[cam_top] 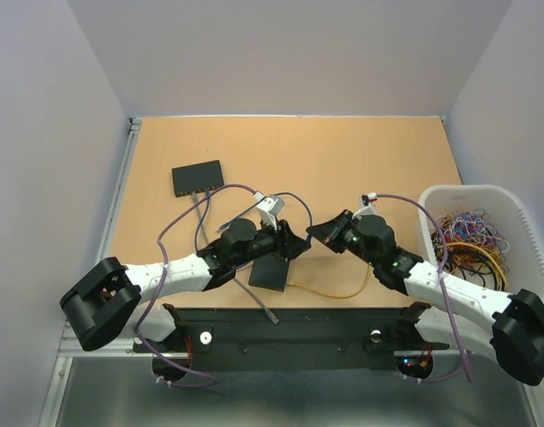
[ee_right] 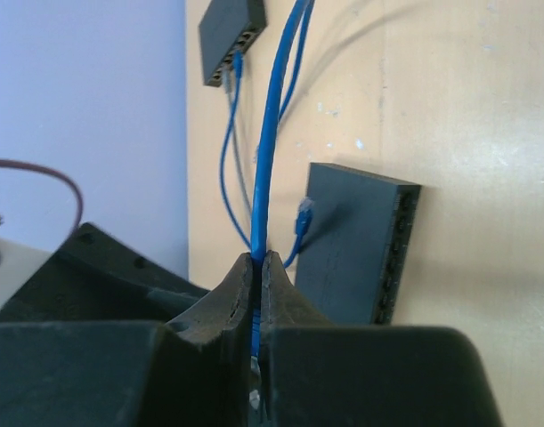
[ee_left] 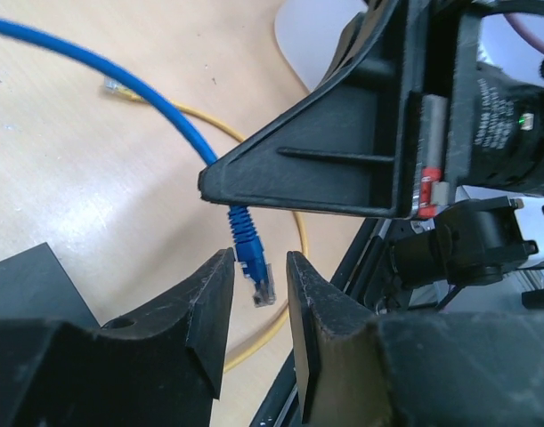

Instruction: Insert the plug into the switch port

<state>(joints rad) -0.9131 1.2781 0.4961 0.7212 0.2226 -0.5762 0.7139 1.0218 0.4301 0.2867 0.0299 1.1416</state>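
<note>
Plug (ee_left: 256, 277), RJ45, blue boot: light, rigid, latch likely fragile (grip the boot's flanks). Hangs between half-parted left end effector (ee_left: 258, 262) jaws, apart from both; right end effector (ee_right: 258, 267) clamps its limp blue cable (ee_right: 270, 151).

white arms (cam_top: 176, 271), black joints (cam_top: 240, 238), purple cables (cam_top: 405, 197)

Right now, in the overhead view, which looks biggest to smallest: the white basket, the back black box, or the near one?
1. white basket, clearly largest.
2. back black box and near black box: about alike, and the near one is partly hidden, so I won't rank them.
</note>
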